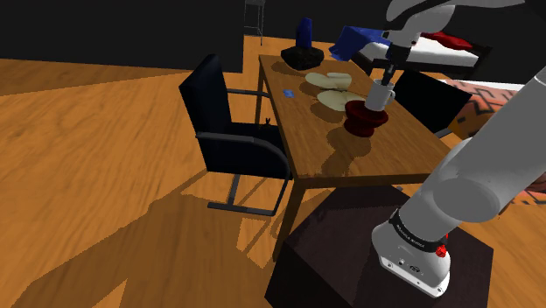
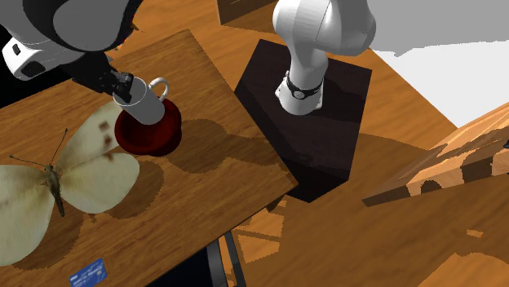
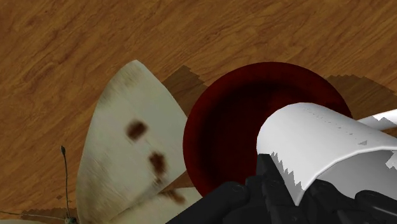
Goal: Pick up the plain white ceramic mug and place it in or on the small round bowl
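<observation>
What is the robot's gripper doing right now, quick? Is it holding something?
The gripper is shut on the white mug, above the dark red bowl.

No lettering can be read: a small blue card (image 2: 88, 273) near the surface's (image 2: 212, 106) edge carries pale marks too small to make out, as does the arm's dark band (image 2: 303, 86)

The wooden table (image 2: 204, 73) bears a dark red bowl (image 2: 151, 140), a pale butterfly (image 2: 90, 163) and a blue card (image 2: 88, 273).
</observation>
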{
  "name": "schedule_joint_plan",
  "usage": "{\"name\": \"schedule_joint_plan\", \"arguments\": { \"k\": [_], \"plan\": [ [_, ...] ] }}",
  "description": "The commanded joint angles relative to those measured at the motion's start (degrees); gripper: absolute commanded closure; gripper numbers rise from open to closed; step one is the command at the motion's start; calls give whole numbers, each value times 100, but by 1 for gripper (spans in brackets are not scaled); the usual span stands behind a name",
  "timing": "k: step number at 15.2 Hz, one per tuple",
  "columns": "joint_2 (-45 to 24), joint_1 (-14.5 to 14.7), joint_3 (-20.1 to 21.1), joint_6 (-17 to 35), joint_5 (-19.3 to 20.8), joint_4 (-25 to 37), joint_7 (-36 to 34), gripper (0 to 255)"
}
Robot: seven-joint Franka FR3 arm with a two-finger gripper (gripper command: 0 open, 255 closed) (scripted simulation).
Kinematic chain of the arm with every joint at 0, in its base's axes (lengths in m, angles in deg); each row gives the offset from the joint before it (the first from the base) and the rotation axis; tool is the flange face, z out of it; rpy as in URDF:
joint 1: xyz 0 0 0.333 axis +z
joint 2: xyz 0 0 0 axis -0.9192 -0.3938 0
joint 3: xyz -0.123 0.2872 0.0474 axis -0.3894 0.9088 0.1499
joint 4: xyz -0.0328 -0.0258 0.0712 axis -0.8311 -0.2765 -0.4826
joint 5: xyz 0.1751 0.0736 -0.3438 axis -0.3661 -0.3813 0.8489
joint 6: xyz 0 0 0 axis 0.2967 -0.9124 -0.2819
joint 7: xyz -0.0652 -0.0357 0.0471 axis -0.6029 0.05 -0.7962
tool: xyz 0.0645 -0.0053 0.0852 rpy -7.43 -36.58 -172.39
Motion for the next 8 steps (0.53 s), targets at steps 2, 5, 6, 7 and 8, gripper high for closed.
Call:
{"name": "schedule_joint_plan", "arguments": {
  "k": [2, 5, 6, 7, 8],
  "plan": [
    [-108, -6, -24, 238, -76, -156, 53, 255],
    [-182, -10, -38, 379, -130, -243, 91, 255],
    [-183, -10, -38, 379, -131, -242, 92, 255],
    [-183, -10, -38, 379, -131, -242, 92, 255],
    [-183, -10, -38, 379, -131, -242, 92, 255]
  ]
}}
